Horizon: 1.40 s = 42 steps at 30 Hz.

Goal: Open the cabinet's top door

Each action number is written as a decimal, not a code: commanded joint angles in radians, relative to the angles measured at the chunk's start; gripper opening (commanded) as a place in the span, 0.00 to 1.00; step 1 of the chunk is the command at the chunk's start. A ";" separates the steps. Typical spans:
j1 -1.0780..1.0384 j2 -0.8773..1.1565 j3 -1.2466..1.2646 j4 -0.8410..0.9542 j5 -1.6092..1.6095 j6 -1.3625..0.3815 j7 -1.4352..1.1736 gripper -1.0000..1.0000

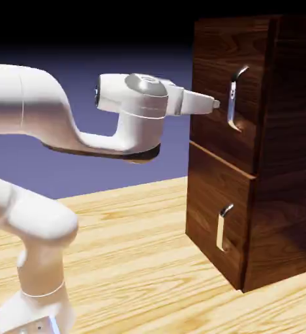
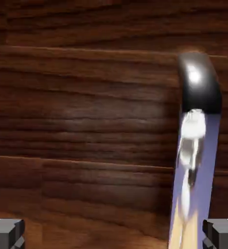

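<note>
A light wooden table (image 1: 142,261) with a plank grain is seen across the lower part of the exterior view. A plain blue-violet backdrop (image 1: 116,72), darkening toward the top, is seen behind it.

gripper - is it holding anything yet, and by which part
Nothing is held. The gripper is open, its fingertips spread wide before the top door; the handle lies between them, nearer the right one, ungrasped.
</note>
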<state>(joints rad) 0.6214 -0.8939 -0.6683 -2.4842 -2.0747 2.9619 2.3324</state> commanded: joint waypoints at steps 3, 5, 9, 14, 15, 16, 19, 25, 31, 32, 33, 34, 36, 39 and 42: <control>0.038 -0.020 -0.042 0.020 -0.131 -0.005 0.100 0.50; 0.064 -0.034 -0.070 0.034 -0.218 -0.008 0.167 0.50; 0.115 -0.061 -0.126 0.061 -0.391 -0.014 0.300 0.50; 0.230 -0.015 -0.200 0.136 -0.444 -0.043 0.335 0.50; 0.264 0.001 -0.221 0.159 -0.455 -0.052 0.341 0.50; 0.301 0.017 -0.244 0.183 -0.467 -0.062 0.348 0.50; 0.265 0.015 -0.213 0.157 -0.444 -0.083 0.344 0.00; 0.053 -0.023 -0.003 -0.008 -0.271 -0.229 0.300 0.00; -0.100 -0.100 0.214 -0.153 -0.050 -0.400 0.232 0.00; -0.117 -0.114 0.251 -0.173 -0.011 -0.432 0.221 0.00; -0.132 -0.128 0.287 -0.192 0.029 -0.464 0.210 0.00; -0.145 -0.141 0.323 -0.209 0.069 -0.497 0.200 0.00; -0.164 -0.164 0.396 -0.239 0.149 -0.565 0.182 0.00; -0.180 -0.190 0.504 -0.270 0.267 -0.671 0.162 0.00; -0.185 -0.201 0.613 -0.285 0.381 -0.781 0.151 0.00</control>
<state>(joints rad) 0.4365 -1.0945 -0.0555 -2.7689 -1.6943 2.1818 2.4837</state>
